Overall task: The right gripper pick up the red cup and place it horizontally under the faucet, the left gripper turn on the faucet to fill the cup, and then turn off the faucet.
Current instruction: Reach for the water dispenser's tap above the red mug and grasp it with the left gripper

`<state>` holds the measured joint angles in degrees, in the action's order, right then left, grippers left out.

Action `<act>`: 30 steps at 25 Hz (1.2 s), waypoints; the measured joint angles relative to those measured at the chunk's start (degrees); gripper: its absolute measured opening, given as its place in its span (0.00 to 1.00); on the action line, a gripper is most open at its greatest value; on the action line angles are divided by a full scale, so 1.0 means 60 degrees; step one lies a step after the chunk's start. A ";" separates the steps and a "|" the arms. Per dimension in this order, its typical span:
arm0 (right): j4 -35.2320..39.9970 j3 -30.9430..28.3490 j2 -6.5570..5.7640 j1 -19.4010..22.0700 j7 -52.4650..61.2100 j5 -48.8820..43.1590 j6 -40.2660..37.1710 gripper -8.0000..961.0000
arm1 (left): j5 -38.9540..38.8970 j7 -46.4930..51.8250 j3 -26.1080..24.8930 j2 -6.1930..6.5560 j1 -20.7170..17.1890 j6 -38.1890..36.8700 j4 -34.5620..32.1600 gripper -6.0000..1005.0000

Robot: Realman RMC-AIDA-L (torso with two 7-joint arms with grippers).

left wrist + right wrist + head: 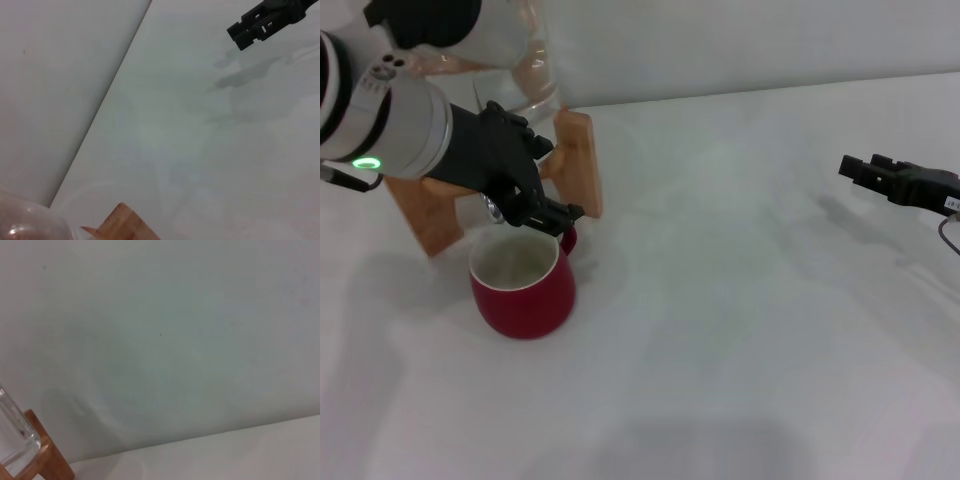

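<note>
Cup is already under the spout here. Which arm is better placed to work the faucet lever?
Left. The left gripper is already at the faucet, just above the red cup. The right gripper hangs far off to the right, over bare table.

1. Upper left of the head view: a thick grey-white arm segment, with a small green light glowing on its lower edge.
2. From it runs a large black housing ending in the left gripper (532, 200), a black, multi-jointed claw.
3. At the right edge: the right gripper (860, 168), black and blocky, with a thin cable looping below it.
</note>
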<state>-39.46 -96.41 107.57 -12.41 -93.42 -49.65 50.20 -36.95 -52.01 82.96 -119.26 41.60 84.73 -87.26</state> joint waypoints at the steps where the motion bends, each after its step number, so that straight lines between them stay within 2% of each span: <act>1: 0.0002 0.0000 0.0000 0.0003 0.0000 0.0000 0.0000 0.62 | -0.0001 -0.0001 -0.0001 0.0004 -0.0009 0.0001 -0.0001 0.80; 30: 0.0123 0.0000 -0.0014 -0.0070 0.0000 -0.0012 -0.0002 0.62 | 0.0046 0.0116 0.0016 -0.0001 -0.0151 0.0532 -0.0601 0.80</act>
<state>-38.72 -96.41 107.49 -12.83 -93.42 -49.73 50.18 -36.68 -51.31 83.06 -119.27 40.69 87.93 -90.86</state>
